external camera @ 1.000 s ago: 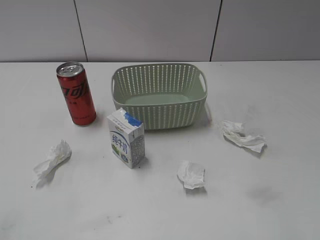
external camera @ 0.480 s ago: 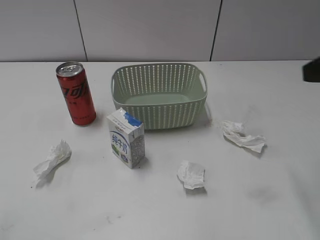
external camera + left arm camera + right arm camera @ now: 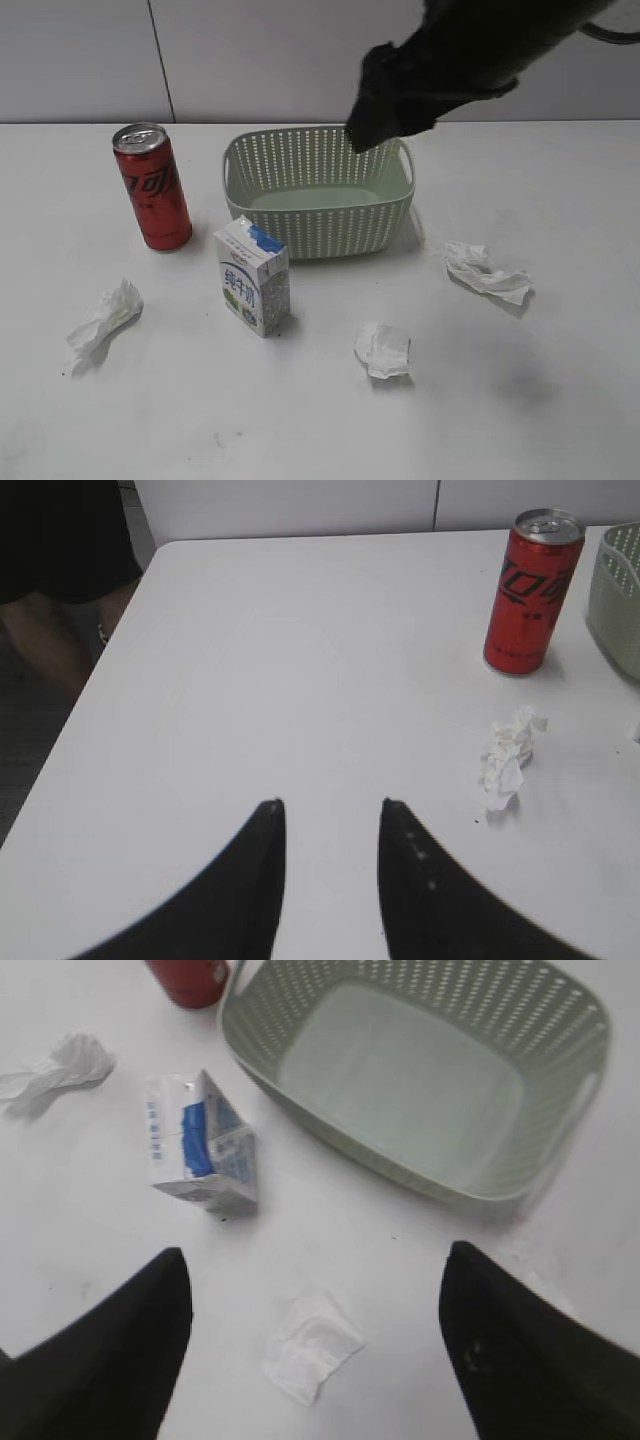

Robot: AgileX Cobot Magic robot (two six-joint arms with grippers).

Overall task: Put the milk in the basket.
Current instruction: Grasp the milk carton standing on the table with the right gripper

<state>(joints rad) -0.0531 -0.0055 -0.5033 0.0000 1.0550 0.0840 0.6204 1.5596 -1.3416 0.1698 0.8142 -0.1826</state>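
Note:
The milk [image 3: 253, 277] is a small white carton with a blue top patch, standing upright on the white table in front of the basket's left end. It also shows in the right wrist view [image 3: 200, 1145]. The basket [image 3: 320, 225] is pale green, perforated and empty; its wall shows in the right wrist view [image 3: 330, 1130]. My right gripper [image 3: 315, 1260] is wide open and empty, high above the table to the right of the milk. Its dark, blurred arm [image 3: 440, 60] hangs over the basket's back right. My left gripper [image 3: 330, 805] is open and empty over bare table far left.
A tall red soda can [image 3: 152, 187] stands left of the basket. Crumpled tissues lie at the front left [image 3: 103, 318], front middle [image 3: 383, 350] and right [image 3: 485, 272]. The table's left edge [image 3: 95, 670] shows in the left wrist view.
My right arm has swung in from the right edge to above the basket's back right. The milk, basket, can and tissues have not moved.

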